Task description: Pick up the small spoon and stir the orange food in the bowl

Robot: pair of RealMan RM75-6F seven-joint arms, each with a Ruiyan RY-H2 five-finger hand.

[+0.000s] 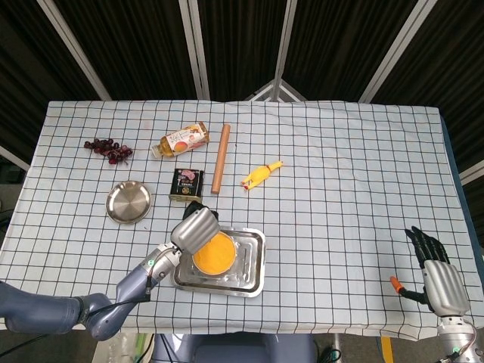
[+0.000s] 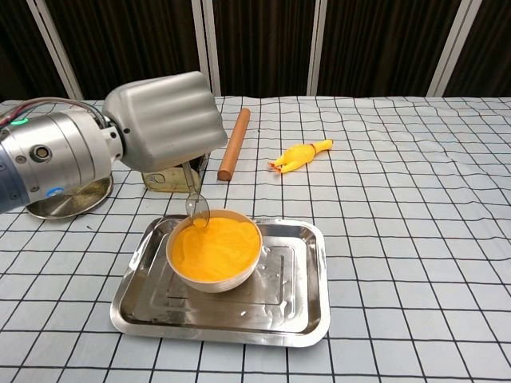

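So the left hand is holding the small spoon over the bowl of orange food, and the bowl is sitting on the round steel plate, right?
Not quite. The left hand does hold the small spoon at the bowl of orange food, but the bowl sits in the rectangular metal tray, as the chest view shows. The round steel plate lies apart, further left on the table.

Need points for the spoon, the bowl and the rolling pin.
spoon (image 2: 197,209), chest view, on its scoop at the bowl's rim
bowl (image 2: 209,279), chest view, on its white outer wall
rolling pin (image 1: 220,159), head view, on mid-length of the stick
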